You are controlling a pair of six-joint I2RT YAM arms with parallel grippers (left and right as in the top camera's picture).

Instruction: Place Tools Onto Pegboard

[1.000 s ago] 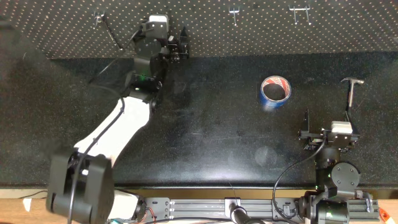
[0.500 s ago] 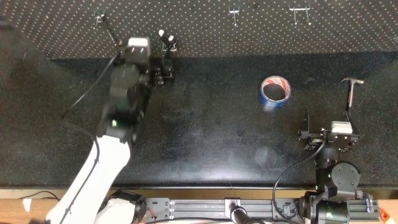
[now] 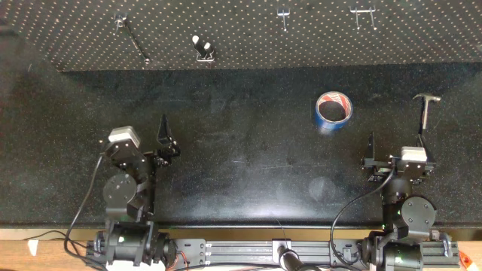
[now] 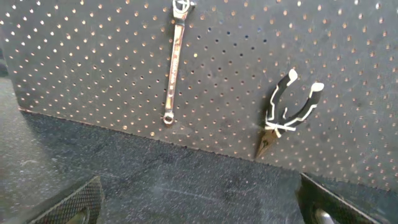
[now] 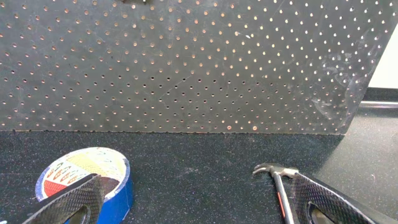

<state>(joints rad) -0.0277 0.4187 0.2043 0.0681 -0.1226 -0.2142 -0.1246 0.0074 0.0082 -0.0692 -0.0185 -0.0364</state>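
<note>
Wrench (image 4: 173, 65) bare shiny metal; pegboard (image 4: 81, 68) matt, perforated; tabletop (image 3: 248, 143) rough, grainy; tape roll (image 5: 93, 163) glossy plastic.

- Black, gritty-looking counter (image 3: 241, 150), wide and flat, running from the pegboard (image 3: 301, 45) at its back edge to a pale strip along the front edge.
- In the right half, nearer the back edge than the front: a tape roll (image 3: 334, 110), blue outside, core facing up.
- Close to the right edge: a hammer (image 3: 424, 117), lying flat, head toward the back edge, handle toward the front.
- Roll and hammer well apart, not touching.
</note>
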